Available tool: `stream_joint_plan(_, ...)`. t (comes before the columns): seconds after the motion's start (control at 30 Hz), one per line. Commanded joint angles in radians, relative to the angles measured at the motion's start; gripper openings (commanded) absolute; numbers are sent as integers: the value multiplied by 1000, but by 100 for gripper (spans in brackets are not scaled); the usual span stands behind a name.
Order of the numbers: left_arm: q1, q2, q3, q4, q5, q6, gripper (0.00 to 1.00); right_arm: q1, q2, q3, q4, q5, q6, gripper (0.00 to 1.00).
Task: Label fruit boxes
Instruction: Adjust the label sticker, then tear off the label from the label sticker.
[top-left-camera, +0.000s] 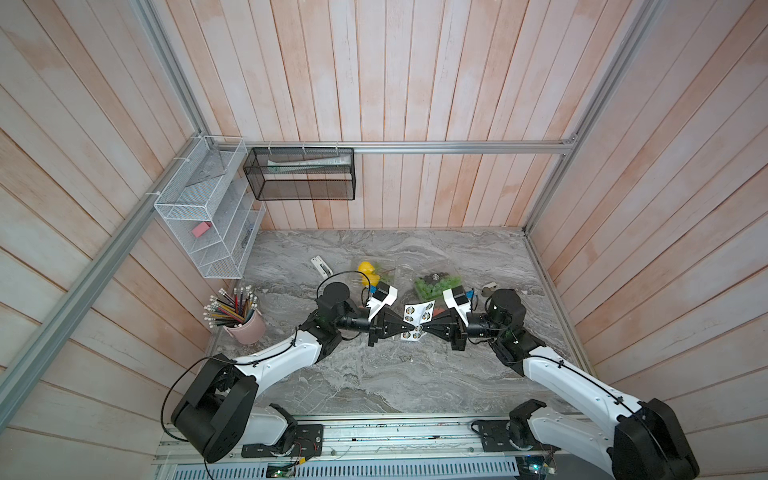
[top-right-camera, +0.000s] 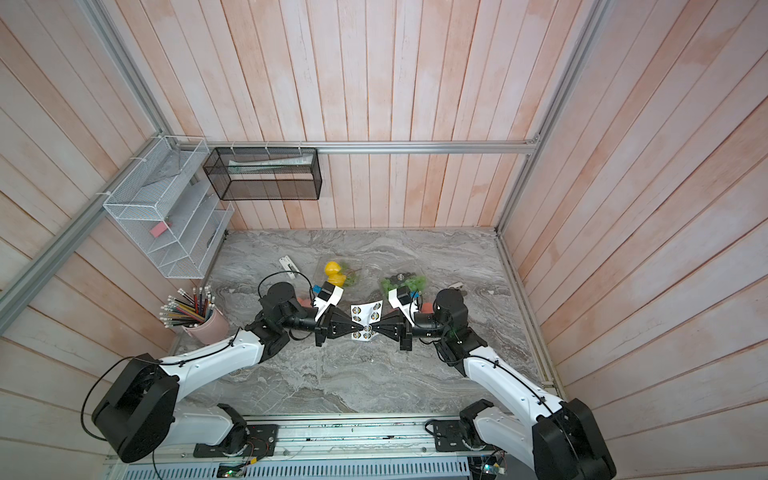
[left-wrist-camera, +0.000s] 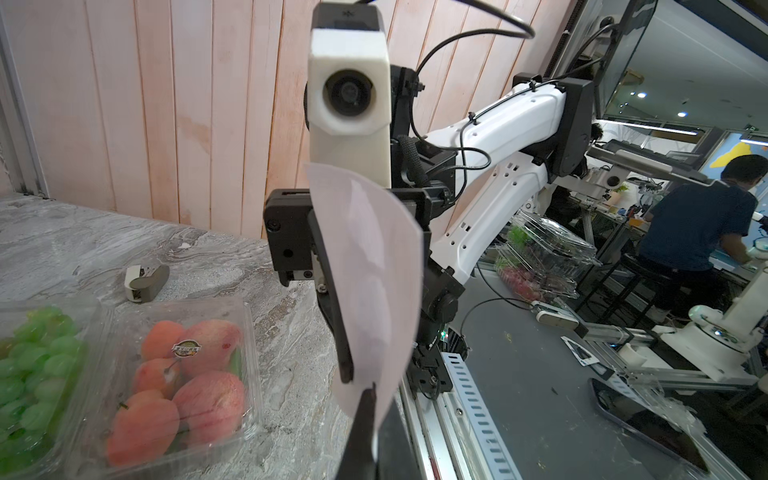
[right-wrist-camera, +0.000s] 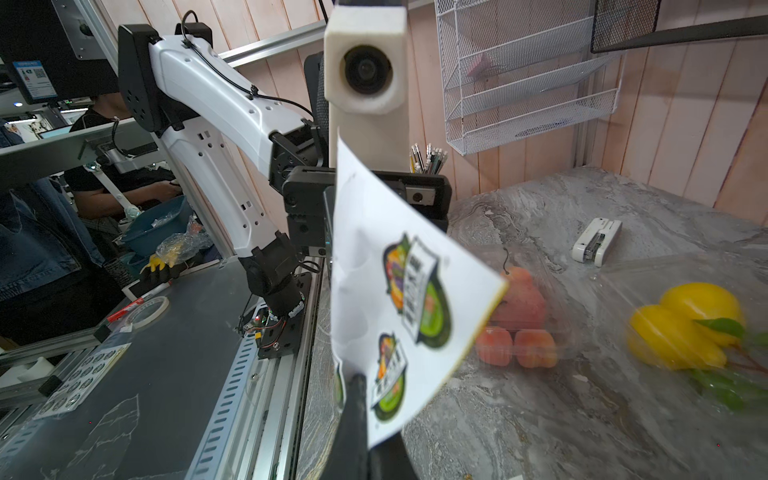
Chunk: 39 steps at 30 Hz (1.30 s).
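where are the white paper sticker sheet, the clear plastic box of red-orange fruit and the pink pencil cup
white paper sticker sheet (top-left-camera: 417, 316): a top view, on its middle
clear plastic box of red-orange fruit (left-wrist-camera: 252, 357): left wrist view, on its rim
pink pencil cup (top-left-camera: 248, 331): a top view, on its side wall

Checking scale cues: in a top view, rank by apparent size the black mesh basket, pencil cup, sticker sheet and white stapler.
1. black mesh basket
2. pencil cup
3. sticker sheet, raised nearer the camera
4. white stapler
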Motion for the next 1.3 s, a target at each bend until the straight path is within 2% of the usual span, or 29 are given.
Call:
stream_joint_plan(0.0,-11,12,26,19,8,-2,0,0,-3,-5,49,16,9,0)
stream_joint_plan(0.17,-11,-11,15,8,-32,6,0,-5,-35,-21,24,61,-11,2)
stream_joint_plan(0.27,-11,-36,5,-10,-66,25,0,-17,-80,-36,-15,105,-35,19)
stream_joint_plan(0.37,-11,-59,-7,-29,-108,38,0,-38,-143,-56,-59,150,-52,27)
stream_joint_plan(0.6,-11,-80,-23,-32,-158,61,0,-51,-303,-74,-233,298,-150,29)
stream_joint_plan(0.73,-11,-73,-23,-18,-155,61,0,-50,-321,-64,-274,224,-179,27)
stream_joint_plan(0.93,-12,-63,-19,-17,-148,74,0,-41,-249,-56,-184,89,-137,26)
stream_joint_plan(1.27,-11,-65,-14,-44,-139,99,0,-25,-124,-20,-45,77,-94,26)
